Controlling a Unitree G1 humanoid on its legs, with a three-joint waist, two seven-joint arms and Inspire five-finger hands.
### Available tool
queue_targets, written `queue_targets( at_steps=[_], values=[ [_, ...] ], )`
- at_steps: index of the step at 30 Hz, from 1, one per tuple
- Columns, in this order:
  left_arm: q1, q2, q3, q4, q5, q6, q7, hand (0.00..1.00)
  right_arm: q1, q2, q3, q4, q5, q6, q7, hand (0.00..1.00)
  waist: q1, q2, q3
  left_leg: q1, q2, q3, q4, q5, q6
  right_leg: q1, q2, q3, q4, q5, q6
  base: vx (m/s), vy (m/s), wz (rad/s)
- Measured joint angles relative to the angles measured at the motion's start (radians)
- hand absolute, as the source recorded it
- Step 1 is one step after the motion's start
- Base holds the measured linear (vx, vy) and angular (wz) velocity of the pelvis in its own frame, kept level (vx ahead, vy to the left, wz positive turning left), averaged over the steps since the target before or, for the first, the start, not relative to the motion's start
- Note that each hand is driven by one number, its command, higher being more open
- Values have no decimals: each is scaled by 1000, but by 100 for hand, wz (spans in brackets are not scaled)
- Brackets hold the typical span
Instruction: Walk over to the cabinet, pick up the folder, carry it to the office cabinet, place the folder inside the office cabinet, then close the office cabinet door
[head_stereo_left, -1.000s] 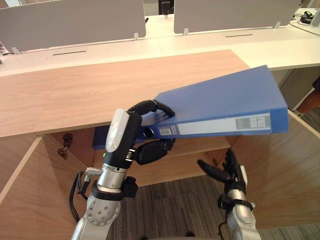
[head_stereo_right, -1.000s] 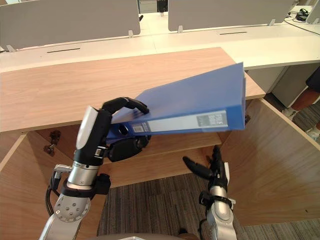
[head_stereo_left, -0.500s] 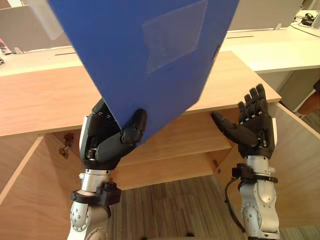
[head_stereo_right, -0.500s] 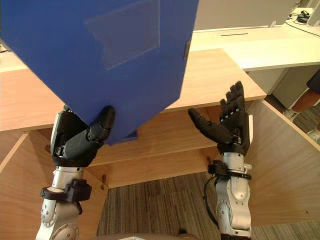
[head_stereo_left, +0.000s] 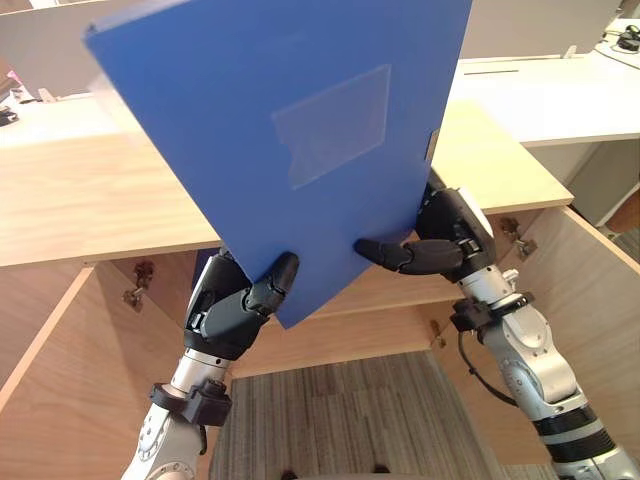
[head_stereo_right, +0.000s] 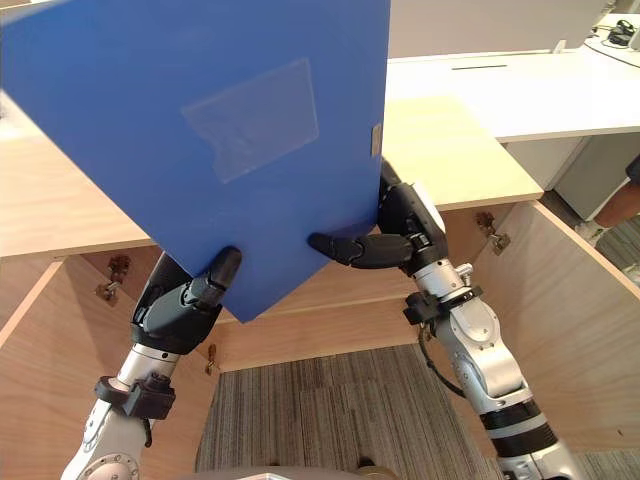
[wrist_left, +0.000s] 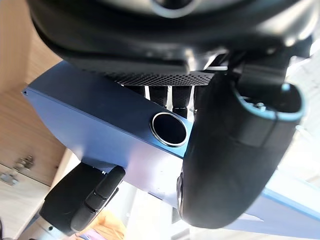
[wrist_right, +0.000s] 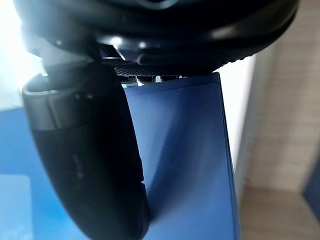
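left eye view — folder (head_stereo_left: 300, 140) blocking cabinet (head_stereo_left: 100, 205), desk (head_stereo_left: 545, 95)

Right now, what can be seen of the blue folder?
The blue folder has a smooth, plastic-looking cover, a clear label pocket on its face and a metal-ringed finger hole in its spine. It is held raised and tilted, broad face toward the head camera, before the wooden cabinet. The left hand pinches its lowest corner; the right hand, still open, reaches around its right edge.

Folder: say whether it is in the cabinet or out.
Out. The folder is held up before the open cabinet, its lower edge pinched by the left hand only.
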Motion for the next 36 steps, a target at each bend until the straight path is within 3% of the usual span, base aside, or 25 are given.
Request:
queue_targets(
  at_steps=[4,8,9,13,15,20,28,34,36],
  values=[
    [26,43,6,34,-35,-9,0,0,-1,-86,52,10,90,21,29,0,5,0,0,-3,0,-14,0,0,-1,4,0,-14,0,0,0,-5,-31,10],
    [26,44,23,60,-33,-22,0,0,-1,-72,68,16,121,29,33,0,13,1,0,-3,0,-18,-1,0,0,6,-1,-19,0,0,0,-16,-23,3],
    [26,32,43,61,-14,-21,0,100,2,-44,62,16,116,34,47,0,17,1,1,-4,0,-18,-1,0,0,6,-1,-19,0,0,0,0,0,0],
    [13,-93,137,78,72,-23,1,100,29,125,18,-45,61,42,105,0,25,5,3,-7,0,-18,-1,1,-1,3,0,-19,-1,0,0,-30,-34,0],
    [-12,-218,169,90,132,-33,2,100,50,310,-52,-81,-13,43,89,0,35,6,3,-9,-1,-25,-1,2,1,3,-1,-24,0,0,0,-25,-30,7],
    [-45,-332,291,164,268,-58,51,100,49,463,-147,-98,-46,37,37,0,43,6,4,-13,-5,-31,-1,2,2,3,-6,-29,0,0,0,-20,-17,4],
    [-30,-416,468,445,560,-54,266,100,49,534,-263,-99,-57,3,-37,0,41,7,4,-17,-5,-40,-2,2,2,2,-7,-35,0,0,-1,-8,-25,3],
    [-3,-439,472,588,705,-33,276,100,60,531,-257,-99,-98,-2,-46,0,43,7,4,-29,-3,-40,-2,2,2,-9,-8,-35,0,0,-1,-8,-12,0],
    [-18,-444,473,722,769,-31,294,100,83,526,-236,-99,-140,-4,-49,0,42,7,4,-36,-1,-40,-2,2,2,-16,-8,-35,0,0,0,-24,-33,-1]
  ],
)
